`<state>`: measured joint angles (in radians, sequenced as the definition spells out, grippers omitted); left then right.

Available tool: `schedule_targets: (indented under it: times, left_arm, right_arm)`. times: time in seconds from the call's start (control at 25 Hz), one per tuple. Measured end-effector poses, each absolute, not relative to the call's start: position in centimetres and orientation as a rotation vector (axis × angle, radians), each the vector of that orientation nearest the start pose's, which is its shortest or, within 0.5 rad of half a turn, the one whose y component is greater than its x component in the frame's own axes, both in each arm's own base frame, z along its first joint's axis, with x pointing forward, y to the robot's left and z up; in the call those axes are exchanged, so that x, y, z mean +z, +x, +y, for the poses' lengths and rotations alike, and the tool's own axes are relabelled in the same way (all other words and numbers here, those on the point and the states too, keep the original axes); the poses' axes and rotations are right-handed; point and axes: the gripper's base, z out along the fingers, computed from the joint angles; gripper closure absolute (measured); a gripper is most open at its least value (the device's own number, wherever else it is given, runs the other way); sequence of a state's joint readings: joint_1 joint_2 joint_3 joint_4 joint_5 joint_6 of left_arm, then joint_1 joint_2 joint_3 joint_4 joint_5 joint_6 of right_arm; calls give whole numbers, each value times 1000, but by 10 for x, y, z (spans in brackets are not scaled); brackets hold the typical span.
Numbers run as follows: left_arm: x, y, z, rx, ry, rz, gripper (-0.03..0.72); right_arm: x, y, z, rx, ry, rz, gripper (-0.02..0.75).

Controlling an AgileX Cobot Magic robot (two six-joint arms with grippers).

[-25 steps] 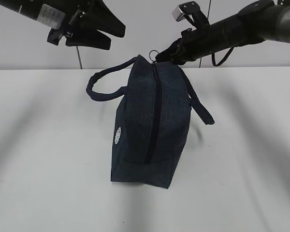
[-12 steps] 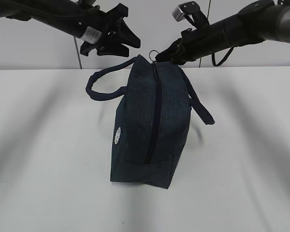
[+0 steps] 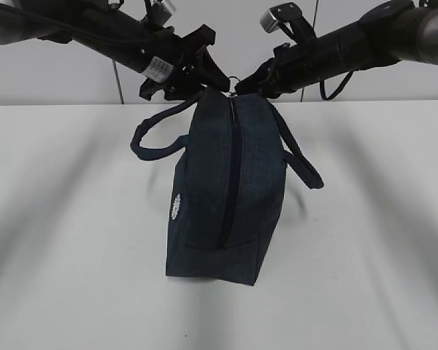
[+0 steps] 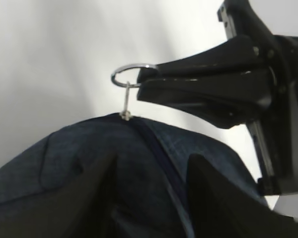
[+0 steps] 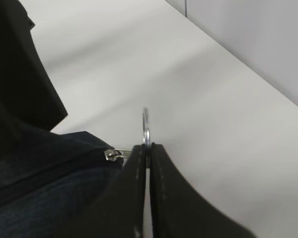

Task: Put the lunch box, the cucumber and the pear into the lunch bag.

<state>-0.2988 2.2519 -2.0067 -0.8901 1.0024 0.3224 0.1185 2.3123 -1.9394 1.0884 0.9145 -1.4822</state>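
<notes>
The dark navy lunch bag (image 3: 226, 197) stands on the white table (image 3: 73, 240) with its zipper closed along the top. My right gripper (image 3: 244, 86) is shut on the metal ring pull (image 5: 146, 126) at the bag's far end; the ring (image 4: 131, 74) sticks out past its tips. My left gripper (image 4: 151, 158) is open, one finger on each side of the bag's top ridge just behind the ring, with the fabric (image 4: 64, 173) between them. In the exterior view the left gripper (image 3: 204, 76) is at the bag's far upper corner. The lunch box, cucumber and pear are out of view.
Two padded handles hang off the bag, one to the left (image 3: 157, 135) and one to the right (image 3: 303, 160). A grey wall (image 3: 394, 84) rises behind the table's far edge. Both arms meet above the bag's far end.
My left arm has swung down and right from the upper left until its fingers straddle the bag's far top. The right gripper and the bag have stayed put.
</notes>
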Motion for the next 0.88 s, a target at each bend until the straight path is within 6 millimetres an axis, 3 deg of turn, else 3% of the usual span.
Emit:
schedule_targets:
  times: [0.16, 0.24, 0.36, 0.44, 0.68, 0.88]
  left_arm:
    - [242, 458, -202, -1089, 366, 2543, 355]
    - [241, 458, -202, -1086, 371, 2549, 400]
    - [241, 457, -201, -1079, 381, 2558, 582]
    - [240, 457, -201, -1075, 384, 2561, 654]
    - [243, 455, -203, -1122, 414, 2545, 669]
    - [262, 448, -203, -1129, 496, 2483, 671]
  right_arm:
    - [208, 498, 124, 650, -1111, 1897, 754]
    - [207, 498, 124, 648, -1113, 1898, 754]
    - [207, 498, 124, 647, -1114, 1898, 754]
    - [207, 498, 124, 647, -1114, 1898, 754]
    - [206, 498, 123, 631, -1126, 1903, 754]
    - [206, 498, 123, 630, -1139, 1905, 754]
